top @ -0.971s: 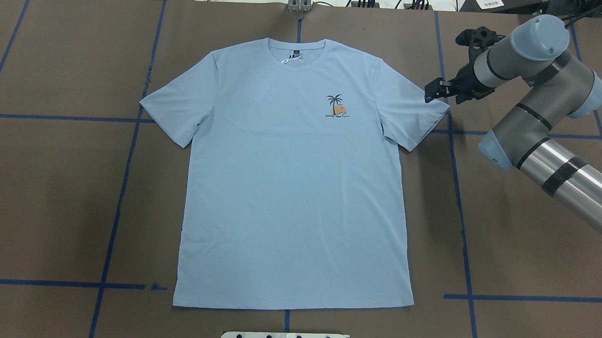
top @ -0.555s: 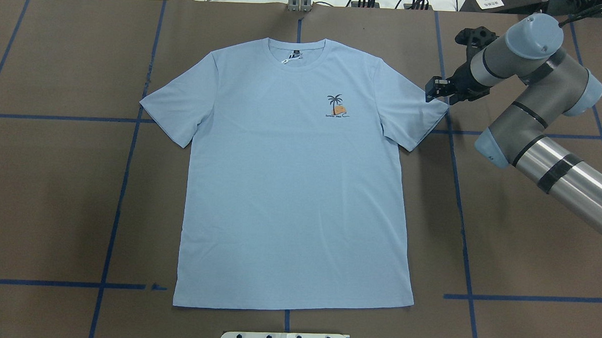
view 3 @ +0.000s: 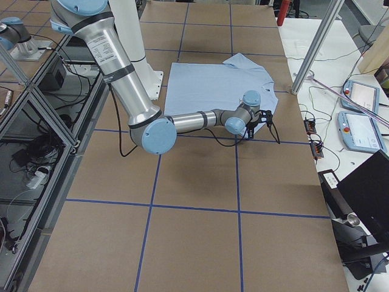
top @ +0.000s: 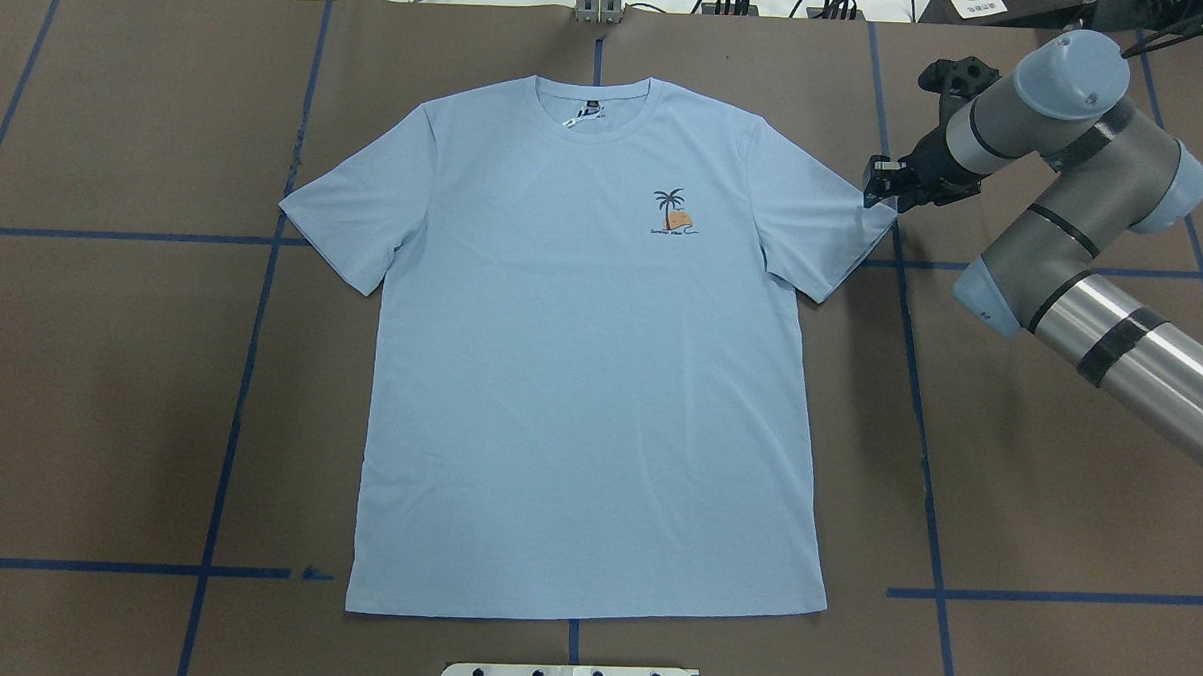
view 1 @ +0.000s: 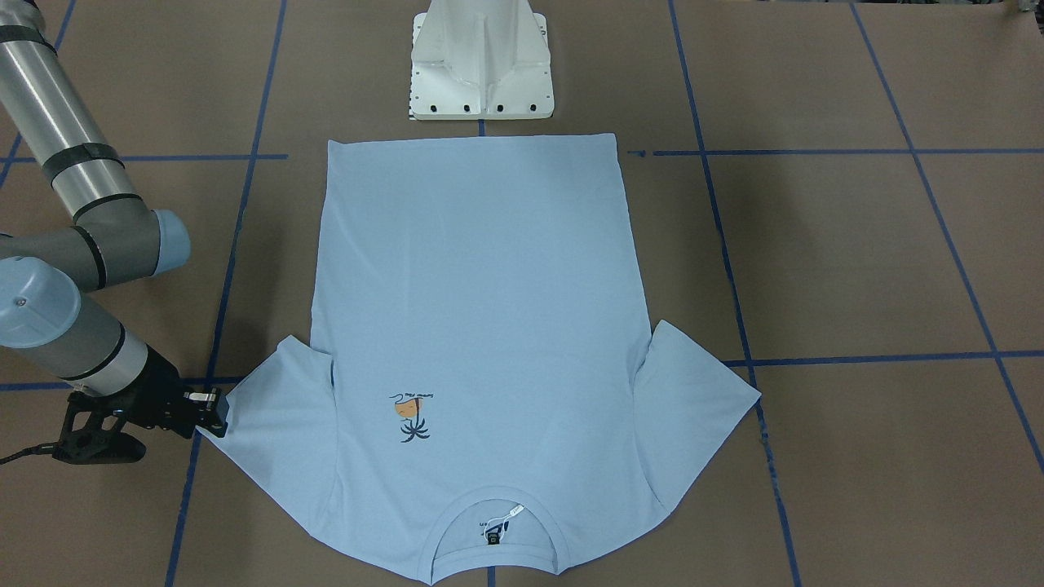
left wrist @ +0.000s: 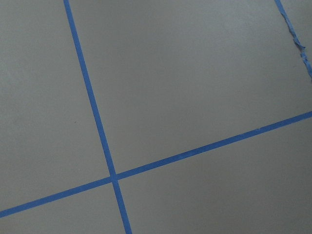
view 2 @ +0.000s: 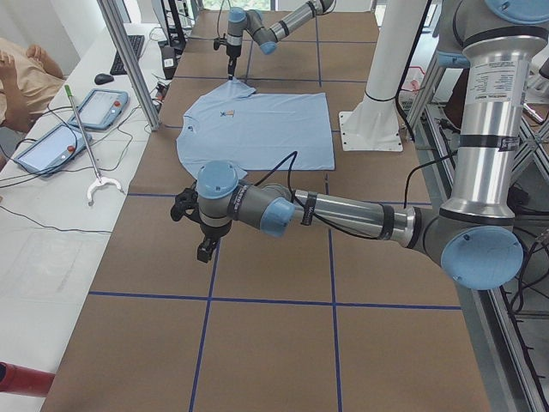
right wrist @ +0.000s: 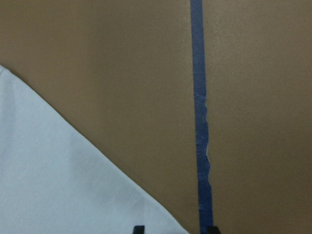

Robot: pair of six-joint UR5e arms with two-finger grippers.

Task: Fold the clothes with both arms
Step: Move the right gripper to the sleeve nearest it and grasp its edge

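While the right gripper (top: 882, 184) is held low at the tip of one sleeve (top: 828, 218), its jaws are set apart. In the right wrist view the two black fingertips (right wrist: 139, 228) are seen at the bottom edge with the pale corner of cloth lying between them. Nothing is judged to be pinched yet. The wrist is brought in from outside the garment, so that the corner can be straddled without the cloth being pushed or rumpled.

The light blue T-shirt (top: 590, 378) is laid flat and face up in the middle of the brown table (top: 1057, 474). Both sleeves are spread, the collar (top: 592, 108) is turned away from the white pedestal base (view 1: 481, 73), and the hem is set just in front of that base. No fold has been made, so the task is judged to be at its very start, with the first grasp being prepared. A blue tape line (right wrist: 200, 97) is seen just beside the sleeve corner.

The left gripper (view 2: 206, 249) is shown only in the side view from the robot's left. There it is hung over bare table, well apart from the shirt, and whether it is open or closed cannot be told. Only crossing tape lines are caught by its wrist camera. It is presumably parked clear until the opposite sleeve is to be taken.
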